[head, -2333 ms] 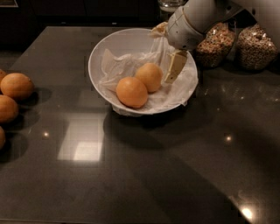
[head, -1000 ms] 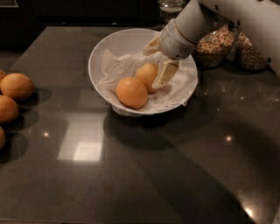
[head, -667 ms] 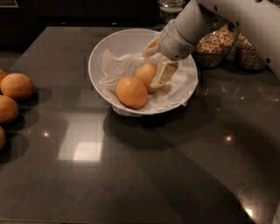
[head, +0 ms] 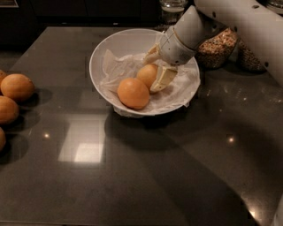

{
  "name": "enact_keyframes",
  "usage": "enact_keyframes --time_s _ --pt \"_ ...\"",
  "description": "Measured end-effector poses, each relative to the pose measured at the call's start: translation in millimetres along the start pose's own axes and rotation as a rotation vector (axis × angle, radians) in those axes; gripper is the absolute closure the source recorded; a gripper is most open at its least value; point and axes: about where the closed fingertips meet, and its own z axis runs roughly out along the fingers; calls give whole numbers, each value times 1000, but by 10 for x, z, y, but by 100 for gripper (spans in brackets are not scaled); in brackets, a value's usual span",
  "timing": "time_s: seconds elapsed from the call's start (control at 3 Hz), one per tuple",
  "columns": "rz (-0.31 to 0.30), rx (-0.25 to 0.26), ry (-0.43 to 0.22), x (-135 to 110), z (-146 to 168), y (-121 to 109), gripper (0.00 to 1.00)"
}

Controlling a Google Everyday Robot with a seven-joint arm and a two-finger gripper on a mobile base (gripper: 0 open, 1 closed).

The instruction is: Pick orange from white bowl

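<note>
The white bowl, lined with crumpled white paper, stands at the back middle of the dark table. The paler orange lies in it, with a deeper, brighter orange fruit just in front of it to the left. My gripper reaches down into the bowl from the upper right. One finger lies against the orange's right side, the other at its upper back. The fingers are part open around the orange, which still rests on the paper.
A group of darker oranges lies at the table's left edge. Glass jars of grains stand right behind the bowl under my arm, and a glass stands at the back. A bright light reflection shows on the table's front.
Since 2.3 s ago my gripper has lowered and shifted left around the paler orange. Over the last second it has kept moving slowly.
</note>
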Motion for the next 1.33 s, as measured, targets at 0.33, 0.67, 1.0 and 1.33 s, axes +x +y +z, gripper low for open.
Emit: enact_keyframes --time_s 0.33,0.67,1.0,1.33 --pt "3 -18 -5 6 76 33 37" --pt "6 -34 -9 14 149 53 38" --pt "8 -44 -13 15 193 56 48" --pt "11 -47 -15 18 212 55 67"
